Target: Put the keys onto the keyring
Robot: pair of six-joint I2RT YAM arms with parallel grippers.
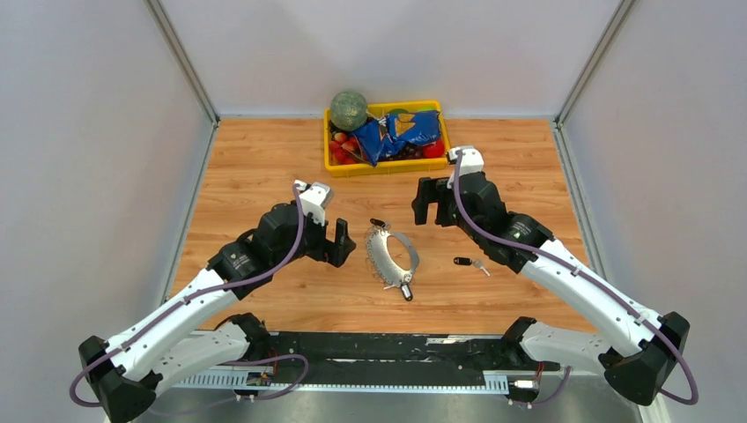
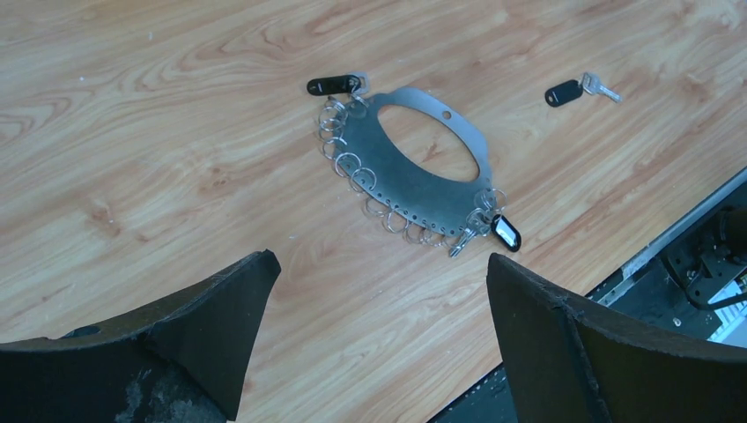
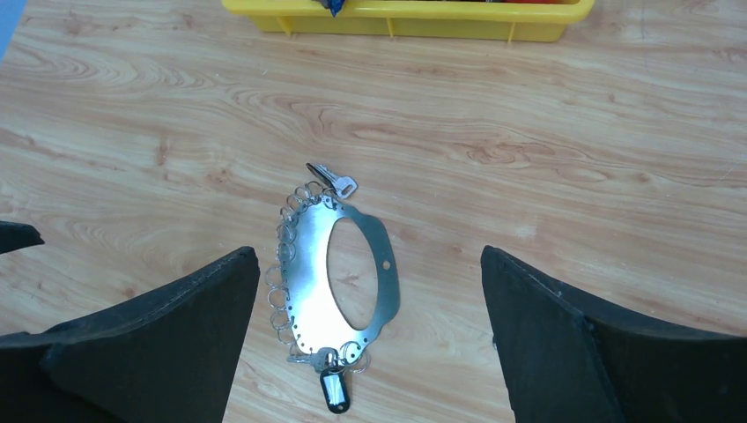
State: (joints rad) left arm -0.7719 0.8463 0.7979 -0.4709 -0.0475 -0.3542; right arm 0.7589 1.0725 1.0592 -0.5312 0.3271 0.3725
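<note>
Your left end effector (image 1: 342, 243) and right end effector (image 1: 428, 204) both hover wide open, holding nothing. Between them the keyring (image 1: 394, 256) lies flat on the tabletop (image 1: 264, 167), with a far key (image 1: 378, 222) and a near key (image 1: 406, 292) at its ends. A loose key (image 1: 467, 262) lies beside your right end effector, apart from the keyring.

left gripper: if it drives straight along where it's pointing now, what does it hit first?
Likely the keyring, lying flat straight ahead of the open left gripper and roughly centred between its jaws. Depth is unclear, so it may touch the bare table just short of it first.
</note>
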